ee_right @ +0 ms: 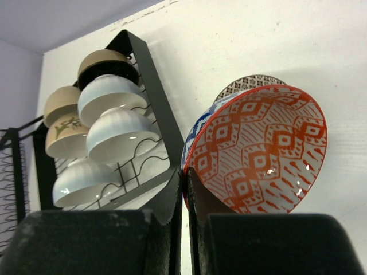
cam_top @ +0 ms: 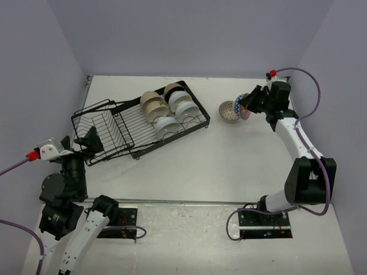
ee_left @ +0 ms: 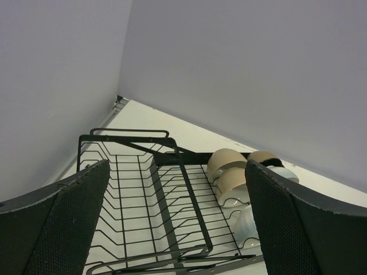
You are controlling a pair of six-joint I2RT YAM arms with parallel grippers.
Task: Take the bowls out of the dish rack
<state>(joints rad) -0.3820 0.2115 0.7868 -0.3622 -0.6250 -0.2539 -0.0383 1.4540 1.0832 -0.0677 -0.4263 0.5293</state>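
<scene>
Right gripper (ee_right: pixel 184 197) clamped on rim of tilted red-patterned bowl (ee_right: pixel 264 149), just beside brown-white bowl (cam_top: pixel 230 111) on table (cam_top: pixel 229 166). Six bowls (cam_top: pixel 166 109) in dish rack (cam_top: pixel 98 123). Left gripper (ee_left: pixel 176 166) fingers apart, over basket end.

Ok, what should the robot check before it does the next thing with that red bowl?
1. Right end effector shut on the red-orange patterned ceramic bowl at its rim: ok.
2. That bowl resting on the white table: not ok, it is held above it.
3. Brown-white patterned ceramic bowl out of the black wire dish rack: ok.
4. Left end effector open, empty: ok.
5. Rack emptied: not ok, six white and beige ceramic bowls are inside.
</scene>
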